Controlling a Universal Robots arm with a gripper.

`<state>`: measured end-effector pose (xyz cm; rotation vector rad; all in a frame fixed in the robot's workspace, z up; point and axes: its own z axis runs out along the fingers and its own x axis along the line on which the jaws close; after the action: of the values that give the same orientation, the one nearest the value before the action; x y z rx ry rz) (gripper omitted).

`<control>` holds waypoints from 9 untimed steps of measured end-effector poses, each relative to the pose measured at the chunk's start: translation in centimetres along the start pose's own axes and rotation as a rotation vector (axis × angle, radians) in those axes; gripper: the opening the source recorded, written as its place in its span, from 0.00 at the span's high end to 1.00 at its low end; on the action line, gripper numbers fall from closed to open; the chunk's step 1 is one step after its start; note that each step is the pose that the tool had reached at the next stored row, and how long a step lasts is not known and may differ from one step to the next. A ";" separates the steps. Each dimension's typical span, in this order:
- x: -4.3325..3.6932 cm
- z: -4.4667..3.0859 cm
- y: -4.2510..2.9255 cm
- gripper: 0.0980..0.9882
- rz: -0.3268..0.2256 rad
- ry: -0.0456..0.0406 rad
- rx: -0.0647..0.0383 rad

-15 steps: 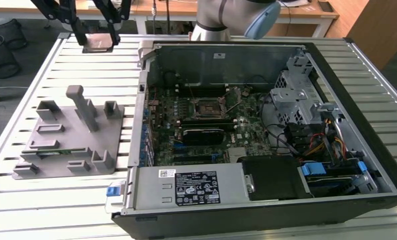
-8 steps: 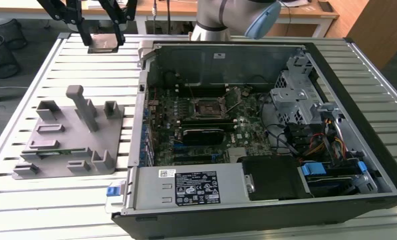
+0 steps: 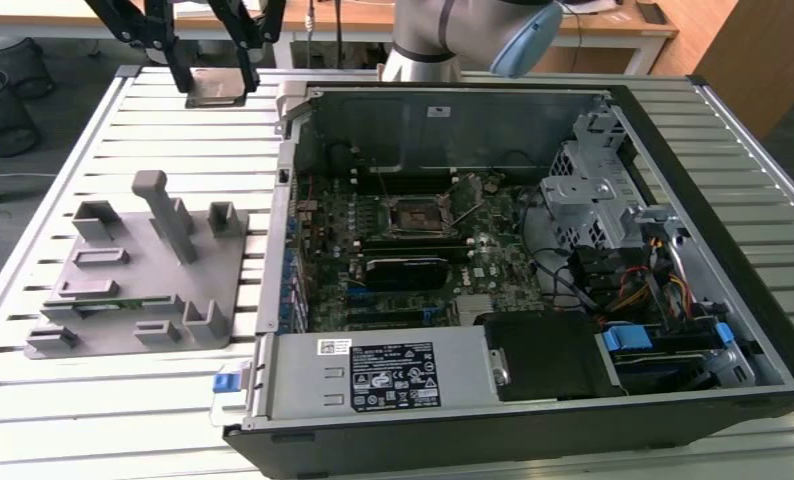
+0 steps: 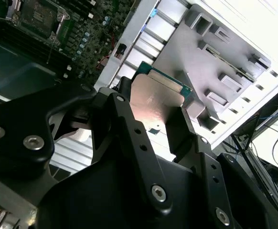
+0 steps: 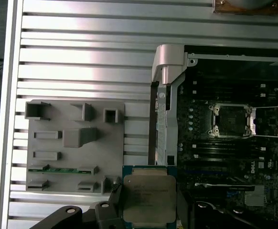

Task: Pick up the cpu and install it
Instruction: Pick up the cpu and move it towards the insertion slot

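Black gripper (image 3: pixel 216 82) clamps cpu (image 5: pixel 148 198) by its sides: flat square chip, shiny grey top, thin green edge, over ribbed silver table (image 5: pixel 81 28); bumpy grey plastic block (image 5: pixel 77 143) on table

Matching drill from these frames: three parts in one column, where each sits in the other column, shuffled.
1. cpu
2. socket
3. grey fixture

A. on the slatted table, beside the case
B. held in the gripper
C. on the motherboard inside the case

Pairs: 1-B, 2-C, 3-A.
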<state>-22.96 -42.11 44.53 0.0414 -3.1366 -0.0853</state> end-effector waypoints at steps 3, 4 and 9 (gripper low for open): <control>-0.20 0.04 -0.01 0.51 0.000 0.0000 0.000; -0.27 0.05 -0.01 0.51 0.000 0.0000 0.000; -0.79 0.09 -0.03 0.51 0.000 0.0000 0.000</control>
<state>-22.17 -42.11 44.43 0.0414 -3.1366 -0.0853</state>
